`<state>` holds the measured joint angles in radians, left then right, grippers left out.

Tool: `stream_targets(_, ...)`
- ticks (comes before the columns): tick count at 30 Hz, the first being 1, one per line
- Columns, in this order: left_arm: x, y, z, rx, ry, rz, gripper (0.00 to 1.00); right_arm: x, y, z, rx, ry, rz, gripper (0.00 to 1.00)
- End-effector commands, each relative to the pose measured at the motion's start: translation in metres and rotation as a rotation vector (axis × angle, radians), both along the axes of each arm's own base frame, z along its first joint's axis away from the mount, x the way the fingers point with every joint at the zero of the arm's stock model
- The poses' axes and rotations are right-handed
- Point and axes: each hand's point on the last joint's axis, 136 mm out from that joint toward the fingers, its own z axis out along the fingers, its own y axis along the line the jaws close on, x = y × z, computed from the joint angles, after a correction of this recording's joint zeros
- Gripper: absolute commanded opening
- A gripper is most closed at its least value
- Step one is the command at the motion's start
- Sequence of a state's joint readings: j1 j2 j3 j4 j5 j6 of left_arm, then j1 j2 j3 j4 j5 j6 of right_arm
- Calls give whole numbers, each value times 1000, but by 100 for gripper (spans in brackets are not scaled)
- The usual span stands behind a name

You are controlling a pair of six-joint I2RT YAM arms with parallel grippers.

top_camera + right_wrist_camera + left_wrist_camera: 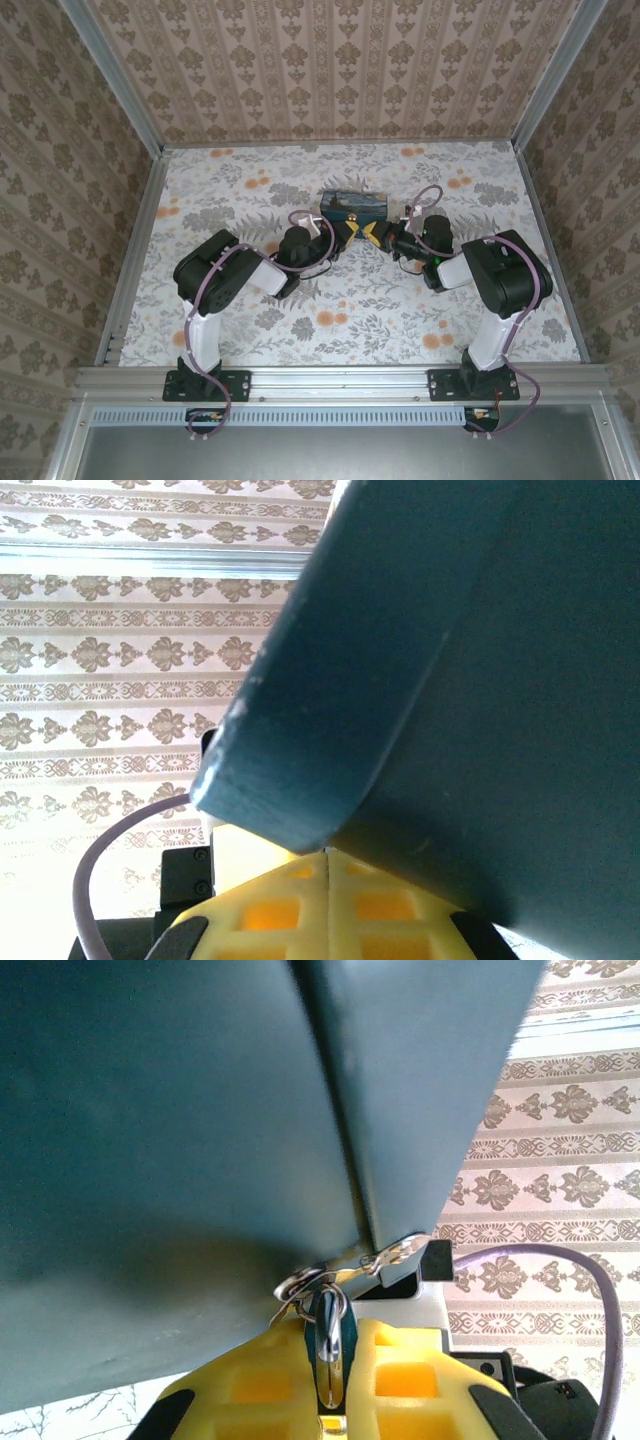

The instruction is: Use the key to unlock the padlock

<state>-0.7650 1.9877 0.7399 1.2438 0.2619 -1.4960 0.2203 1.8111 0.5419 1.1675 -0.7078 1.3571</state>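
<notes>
Left gripper (332,1332) pinches what is probably the padlock (328,1365) at the blue tin (180,1160) clasp (398,1253); right gripper (327,865), closed on what is probably the key, points toward the padlock.

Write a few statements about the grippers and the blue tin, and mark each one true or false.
1. The left gripper is shut on a small metal piece right under the blue tin. True; the piece is probably the padlock.
2. The right gripper has its jaws wide open. False: its yellow fingers are pressed together with what is probably the key between them.
3. The blue tin lies at the near edge of the table, beside the arm bases. False: it lies farther out, just beyond the grippers.
4. Both grippers meet in front of the blue tin. True.
</notes>
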Motion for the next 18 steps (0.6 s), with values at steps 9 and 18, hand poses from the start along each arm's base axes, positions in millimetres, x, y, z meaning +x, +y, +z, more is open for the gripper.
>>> stream_targets(9, -32, -12, 19, -38, -53, -144, 0, 9, -13, 22, -13, -92, -47, 0)
stream_targets(18, -22, -15, 27, -73, -34, -110, 0, -6, -16, 12, -11, -60, -81, 0)
